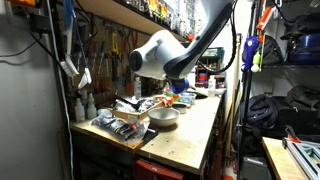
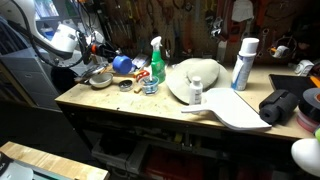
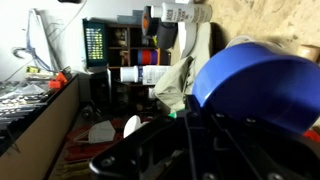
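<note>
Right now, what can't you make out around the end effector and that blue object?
End effector: wrist view, dark and blurred, though shut.
Blue object: wrist view, cut off by the right edge; the gripper is holding it.
Metal bowl: exterior view, contents too small to see.
Spray bottle: exterior view, label too small.

No text, brand or number can be read; labels on the spray bottle (image 2: 156, 64) and white can (image 2: 243, 66), toward the desk's (image 2: 130, 106) back edge, are blurred.

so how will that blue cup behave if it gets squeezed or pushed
The blue cup looks like smooth rigid plastic, so it is probably light and slightly slippery. Its rounded wall suggests it could roll if tipped.
</note>
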Available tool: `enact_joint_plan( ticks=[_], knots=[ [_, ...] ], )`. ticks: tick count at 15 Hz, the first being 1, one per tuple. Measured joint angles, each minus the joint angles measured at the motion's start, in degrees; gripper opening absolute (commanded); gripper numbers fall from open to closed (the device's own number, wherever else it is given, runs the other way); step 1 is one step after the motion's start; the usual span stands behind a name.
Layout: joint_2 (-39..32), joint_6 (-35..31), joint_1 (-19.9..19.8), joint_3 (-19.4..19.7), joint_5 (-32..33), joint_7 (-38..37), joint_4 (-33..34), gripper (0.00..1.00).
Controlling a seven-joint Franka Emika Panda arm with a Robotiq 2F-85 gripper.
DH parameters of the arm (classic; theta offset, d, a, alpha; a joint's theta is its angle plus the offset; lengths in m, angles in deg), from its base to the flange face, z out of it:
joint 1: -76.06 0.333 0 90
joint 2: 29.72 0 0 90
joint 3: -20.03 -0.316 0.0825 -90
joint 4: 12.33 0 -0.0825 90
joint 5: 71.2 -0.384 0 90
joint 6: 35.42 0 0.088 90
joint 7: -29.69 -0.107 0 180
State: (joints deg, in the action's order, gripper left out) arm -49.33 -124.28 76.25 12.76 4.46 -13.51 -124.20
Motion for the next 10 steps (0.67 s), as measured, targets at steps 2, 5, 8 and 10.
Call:
enact_joint_plan(
  ticks=[2,5,8,10],
  knots=[
    [3.4,-5.4,-1.0,0.5,-3.9,2.8,-1.8,0.07],
    [7.9,-13.2,-1.7,1.6,-10.0,7.2,-5.3,0.07],
    [12.1,-20.7,-2.0,3.0,-16.5,12.1,-8.9,0.06],
    [14.7,-25.4,-2.2,4.0,-21.1,16.0,-11.3,0.07]
  ],
)
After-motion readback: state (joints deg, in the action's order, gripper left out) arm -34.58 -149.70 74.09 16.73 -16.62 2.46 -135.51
